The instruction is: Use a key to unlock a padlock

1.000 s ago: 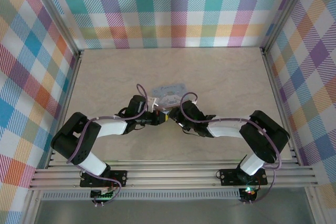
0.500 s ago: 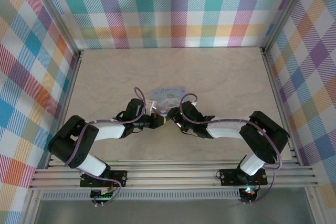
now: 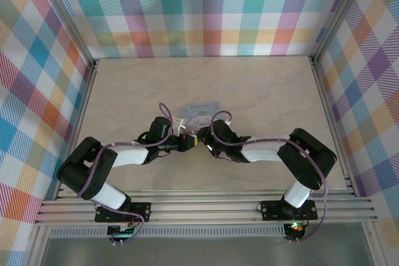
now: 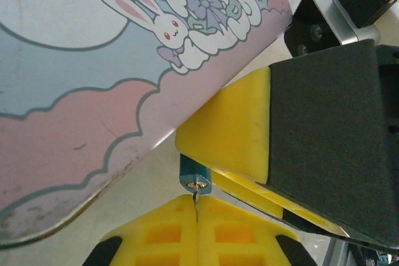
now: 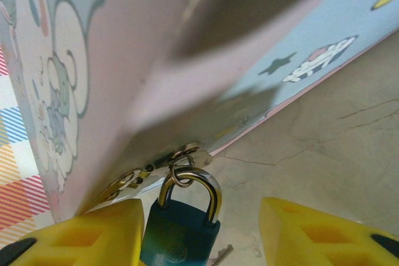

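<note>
Your left gripper (image 4: 196, 204) is clamped hard on the key (image 4: 196, 196). Its two yellow fingers meet along one seam, and only a thin stub of blade shows ahead of the tips. The keyhole end of the padlock (image 4: 191, 175), a small teal body, sits dead ahead of the blade and touches it.

Up and to the left of your tips, the rounded lower edge of the tin (image 4: 75, 91) runs on a slant. A narrow wedge of bare table (image 4: 149, 182) lies between that rim and your finger. To the right it is tight: the right gripper (image 5: 201, 213) has a yellow finger and its black housing just beside the padlock.

From the right wrist, that gripper's jaws stand wide. The padlock leans against the finger on the left of that view, and the other finger is well apart from it, with bare table showing in the gap. The silver shackle (image 5: 212, 196) hangs from a small ring (image 5: 187, 154) at the tin's edge. The tin itself is tilted and looms over both fingers, so there is little room above them.

From overhead, the two grippers meet tip to tip on the near side of the tin. Open table stretches behind each arm and beyond the tin to the walls (image 3: 206, 17).
</note>
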